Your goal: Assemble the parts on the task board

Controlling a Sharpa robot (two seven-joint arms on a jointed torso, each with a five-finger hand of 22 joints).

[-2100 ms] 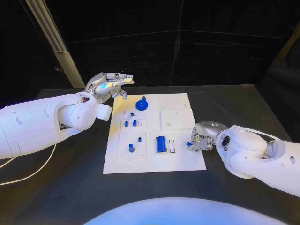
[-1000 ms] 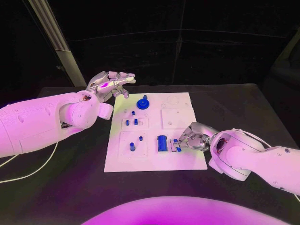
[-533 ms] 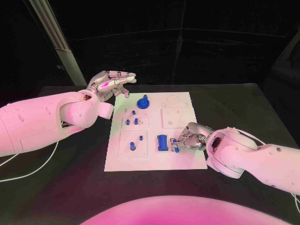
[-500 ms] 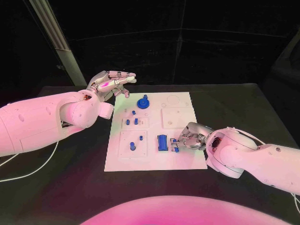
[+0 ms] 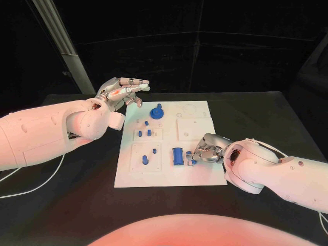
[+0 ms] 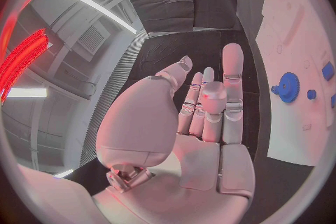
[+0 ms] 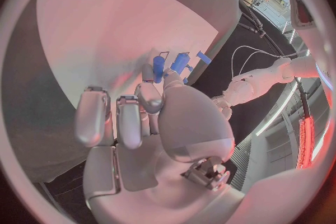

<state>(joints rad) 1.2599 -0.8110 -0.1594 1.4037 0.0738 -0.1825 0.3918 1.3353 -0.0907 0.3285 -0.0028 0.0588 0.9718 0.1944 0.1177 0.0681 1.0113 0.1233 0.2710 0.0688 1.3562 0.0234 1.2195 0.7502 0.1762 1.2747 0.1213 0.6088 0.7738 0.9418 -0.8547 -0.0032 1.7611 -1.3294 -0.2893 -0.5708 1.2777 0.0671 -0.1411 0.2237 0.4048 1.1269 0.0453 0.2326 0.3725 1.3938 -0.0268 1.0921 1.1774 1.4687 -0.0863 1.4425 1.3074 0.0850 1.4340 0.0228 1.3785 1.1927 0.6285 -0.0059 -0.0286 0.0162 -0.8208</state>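
The black table (image 5: 274,110) carries the white task board (image 5: 201,177) in its middle, lying between the two arms. The left hand (image 5: 122,91) hangs above the table just off the board's far corner on that arm's side, fingers loosely spread and slightly curled with nothing in them; the wrist view shows the palm bare (image 6: 199,123).

The right hand (image 5: 208,149) is low over the board's edge on its own side, fingers bent down toward the surface. A small blue part (image 5: 188,162) sits right at its fingertips; in the wrist view a blue piece (image 7: 159,69) lies against one fingertip, but whether it is pinched or only touched I cannot tell.

Just past that hand's fingertips, toward the board's middle, stands the long blue block (image 5: 177,156). Further from it, toward the left hand, are a few small blue pegs (image 5: 144,160). The blue gear-like knob (image 5: 157,113) sits nearest the left hand, a little beyond its fingers on the board.
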